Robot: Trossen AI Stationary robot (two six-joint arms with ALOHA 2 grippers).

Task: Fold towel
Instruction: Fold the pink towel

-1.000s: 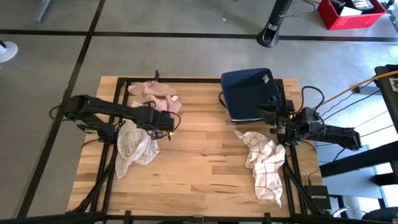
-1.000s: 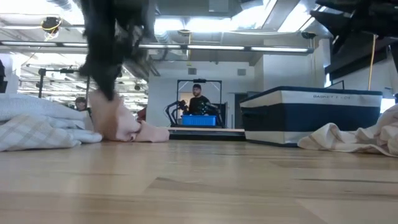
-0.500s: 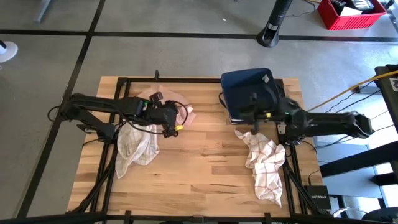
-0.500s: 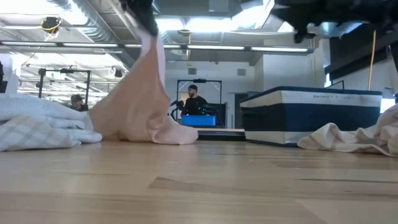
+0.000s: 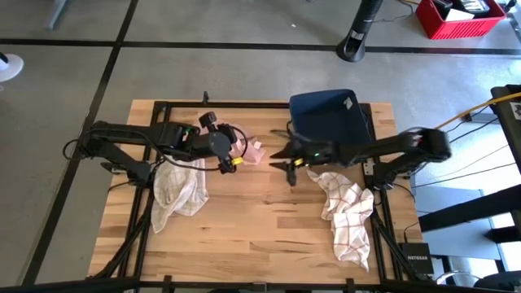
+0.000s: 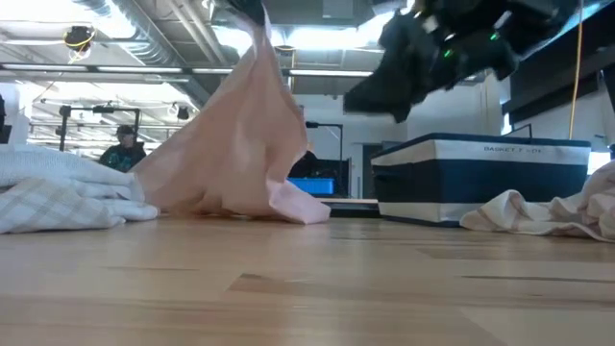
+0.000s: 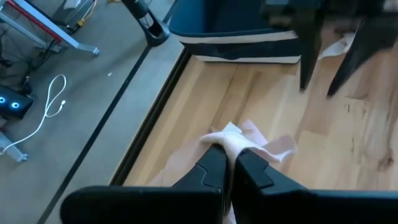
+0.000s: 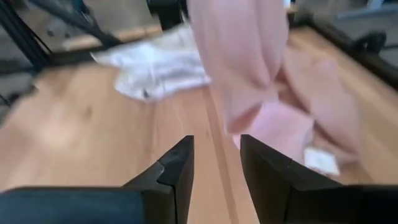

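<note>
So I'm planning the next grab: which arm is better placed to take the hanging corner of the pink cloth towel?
Right. The right gripper is open beside the pink cloth towel; the left gripper is shut, holding it up.

We see our left arm stretched from the left edge toward the middle of the surface, its left gripper [image 5: 230,150] raised, fingers [image 7: 214,167] pressed together on a fold of pink cloth [image 7: 233,142]. Our right arm reaches in from the right, elbow high, and the right gripper [image 5: 286,158] hangs above the centre, fingers [image 8: 177,168] parted and holding nothing.
</note>
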